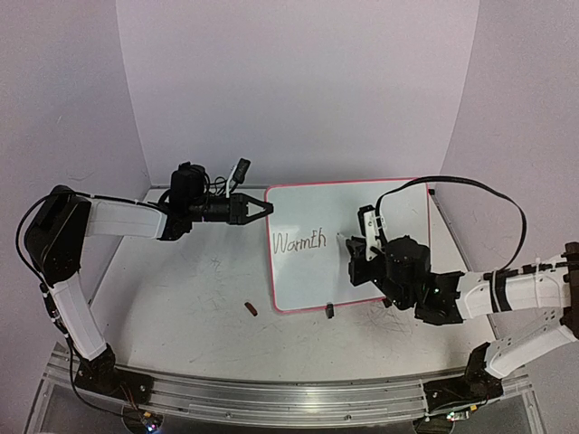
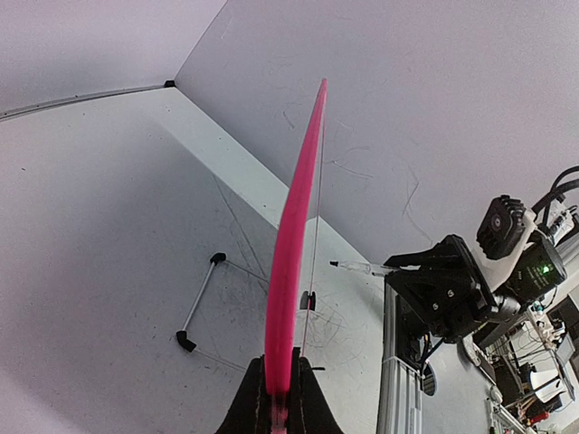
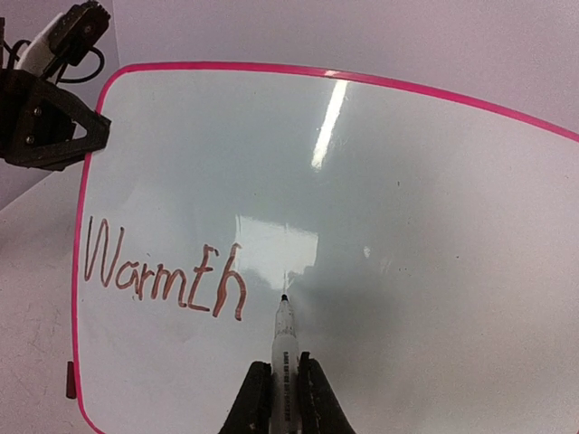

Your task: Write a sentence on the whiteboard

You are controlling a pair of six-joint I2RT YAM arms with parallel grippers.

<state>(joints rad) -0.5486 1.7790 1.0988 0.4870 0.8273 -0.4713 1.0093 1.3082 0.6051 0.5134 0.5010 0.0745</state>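
Note:
The whiteboard [image 1: 317, 208], white with a red-pink frame, sits at the table's middle with "WarmEh" [image 1: 298, 241] written in red on its left part. My left gripper [image 1: 262, 209] is shut on the board's upper left edge. In the left wrist view the pink edge [image 2: 294, 226] runs up from between the fingers of that gripper [image 2: 280, 371]. My right gripper [image 1: 353, 246] is over the board, shut on a white marker [image 3: 285, 334]. The marker tip [image 3: 284, 297] is at the board surface just right of the "h" [image 3: 231, 280]. The right gripper [image 3: 284, 372] shows at the bottom of the right wrist view.
A small dark red cap [image 1: 251, 309] lies on the table left of the board's near corner. A black clip foot [image 1: 330, 312] sits on the board's near edge. A thin metal rod with black ends [image 2: 201, 303] lies under the board. White walls stand behind and to the sides.

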